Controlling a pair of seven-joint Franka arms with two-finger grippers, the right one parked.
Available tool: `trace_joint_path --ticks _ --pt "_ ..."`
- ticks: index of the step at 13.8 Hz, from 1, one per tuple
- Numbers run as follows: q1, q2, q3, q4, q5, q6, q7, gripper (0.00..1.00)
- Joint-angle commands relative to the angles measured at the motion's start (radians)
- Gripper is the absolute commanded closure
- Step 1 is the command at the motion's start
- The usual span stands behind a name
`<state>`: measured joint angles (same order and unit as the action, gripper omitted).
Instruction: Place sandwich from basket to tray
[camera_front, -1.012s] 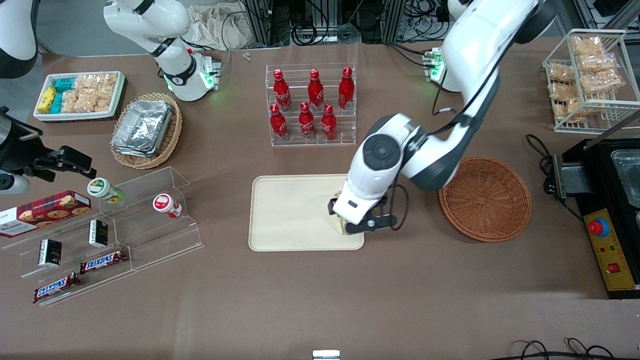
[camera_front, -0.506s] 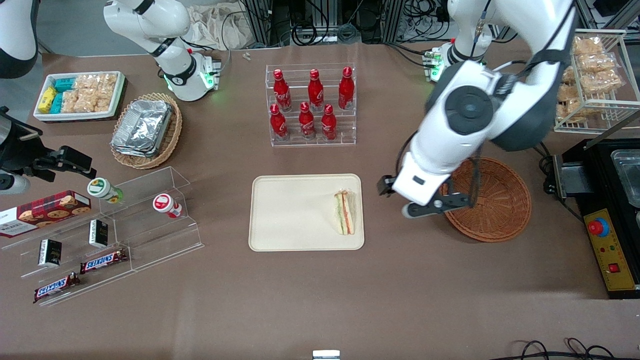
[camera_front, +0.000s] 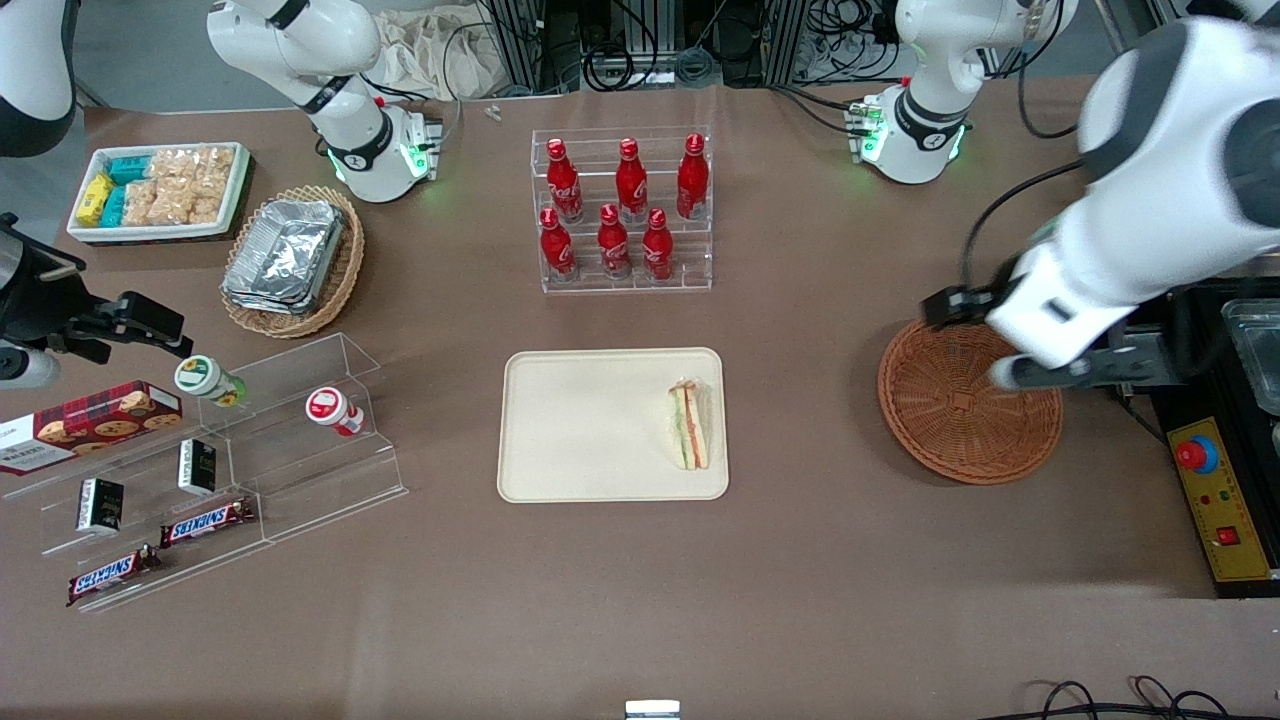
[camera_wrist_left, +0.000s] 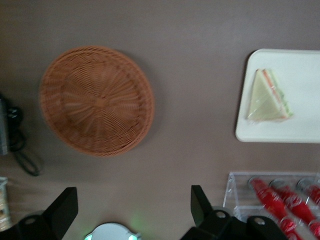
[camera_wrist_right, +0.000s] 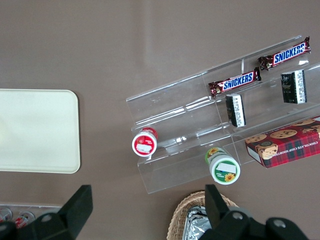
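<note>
The sandwich (camera_front: 689, 428), a white-bread wedge with orange and green filling, lies on the cream tray (camera_front: 590, 425) at the tray's end nearest the basket. It also shows in the left wrist view, where the sandwich (camera_wrist_left: 267, 97) lies on the tray (camera_wrist_left: 305, 125). The reddish-brown woven basket (camera_front: 960, 405) (camera_wrist_left: 97, 100) holds nothing. My gripper (camera_front: 975, 340) (camera_wrist_left: 131, 207) hangs open and high over the basket's rim that is farther from the front camera, with nothing between its fingers.
A clear rack of red bottles (camera_front: 625, 210) stands farther from the camera than the tray. A black machine with a yellow control box (camera_front: 1225, 480) and a wire rack of packets (camera_front: 1180, 150) are at the working arm's end. A snack shelf (camera_front: 250, 440) is at the parked arm's end.
The gripper let go of the sandwich on the tray, rose and swung away toward the working arm's end until it hung over the basket. The sandwich stays on the tray.
</note>
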<state>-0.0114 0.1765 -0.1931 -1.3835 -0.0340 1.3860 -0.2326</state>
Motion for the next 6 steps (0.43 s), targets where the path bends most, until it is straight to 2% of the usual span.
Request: trace_joint_path --ticks 1,2,4,6 --pt "-0.132 -0.136 0.255 -0.104 -0.035 -0.035 0.171 0.00" --pt "-0.160 -0.182 0.321 -0.150 -0.034 -0.029 0.199 0.00" --pt "-0.162 -0.230 0.337 -0.201 -0.012 -0.001 0.225 0.00" --pt "-0.164 -0.209 0.330 -0.186 0.020 0.008 0.219 0.00"
